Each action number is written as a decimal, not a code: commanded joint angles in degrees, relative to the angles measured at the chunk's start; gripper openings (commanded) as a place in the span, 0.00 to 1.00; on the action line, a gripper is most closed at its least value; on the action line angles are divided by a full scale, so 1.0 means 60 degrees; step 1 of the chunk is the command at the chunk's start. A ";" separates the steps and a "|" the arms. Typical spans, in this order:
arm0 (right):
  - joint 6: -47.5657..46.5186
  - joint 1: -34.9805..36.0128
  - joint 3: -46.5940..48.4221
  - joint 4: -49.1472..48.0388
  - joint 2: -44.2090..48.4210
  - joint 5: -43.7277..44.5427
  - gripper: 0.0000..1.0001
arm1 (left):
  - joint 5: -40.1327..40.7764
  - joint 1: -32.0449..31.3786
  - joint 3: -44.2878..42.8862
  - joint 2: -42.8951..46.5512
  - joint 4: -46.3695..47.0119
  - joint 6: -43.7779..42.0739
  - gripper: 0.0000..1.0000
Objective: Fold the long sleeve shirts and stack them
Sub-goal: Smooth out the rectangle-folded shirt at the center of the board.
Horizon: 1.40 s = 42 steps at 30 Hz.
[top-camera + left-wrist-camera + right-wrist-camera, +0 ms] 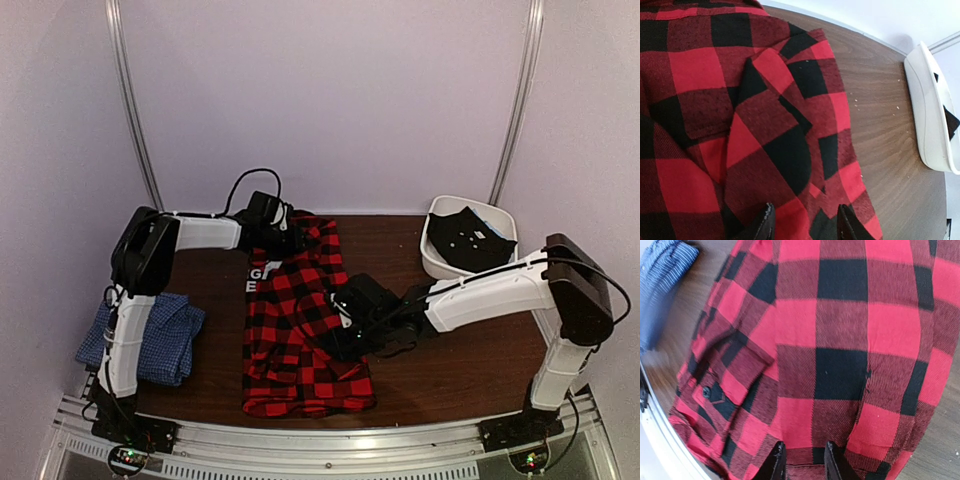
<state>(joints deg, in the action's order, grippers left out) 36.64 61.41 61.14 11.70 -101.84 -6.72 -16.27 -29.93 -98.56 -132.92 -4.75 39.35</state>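
The red-and-black plaid shirt (305,330) lies folded into a long strip down the middle of the table, with white lettering on a black panel (262,275) at its left edge. The blue check shirt (150,335) lies folded at the left, and shows in the right wrist view (660,280). My left gripper (290,240) is at the plaid shirt's far end, its jaws open over the fabric (806,225). My right gripper (340,335) is at the shirt's right edge, its jaws apart with the plaid fabric's edge between them (804,462).
A white bin (432,255) holding a black cloth (470,238) stands at the back right; its rim shows in the left wrist view (930,110). Bare brown table (460,360) lies right of the plaid shirt. A metal rail (320,440) runs along the near edge.
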 commanded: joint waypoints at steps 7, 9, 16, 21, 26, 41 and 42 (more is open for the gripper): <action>0.0112 0.0107 -0.0303 -0.0644 -0.0568 -0.0446 0.28 | -0.0152 0.0661 -0.1876 -0.1571 -0.0367 -0.0048 0.43; 0.0143 0.0125 -0.0317 -0.0685 -0.0575 -0.0497 0.28 | -0.0147 0.0707 -0.1973 -0.1555 -0.0439 -0.0076 0.43; 0.0015 0.0122 0.0105 -0.0395 -0.0299 -0.0432 0.28 | -0.0447 0.0712 -0.2399 -0.0893 -0.0714 -0.0534 0.43; -0.0189 -0.0088 0.0718 -0.0128 0.0144 -0.0159 0.29 | -0.0542 0.0712 -0.1680 0.0395 -0.0638 -0.0715 0.44; -0.0276 -0.0871 0.0951 -0.1068 0.0326 -0.0987 0.29 | -0.0818 0.0712 0.0132 0.1734 -0.0461 -0.0612 0.44; 0.0261 -0.2719 0.4467 -0.3062 -0.3515 -0.3367 0.13 | -0.1675 0.0712 0.4158 0.2681 0.1687 0.0340 0.36; 0.0314 -0.2789 0.4710 -0.3062 -0.3797 -0.3377 0.13 | -0.1605 0.0712 0.4178 0.2589 0.1675 0.0326 0.36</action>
<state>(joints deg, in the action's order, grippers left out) 36.88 45.80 84.99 -4.78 -119.26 -23.62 -25.06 -25.93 -74.13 -116.68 -0.58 40.45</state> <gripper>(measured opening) 0.136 0.364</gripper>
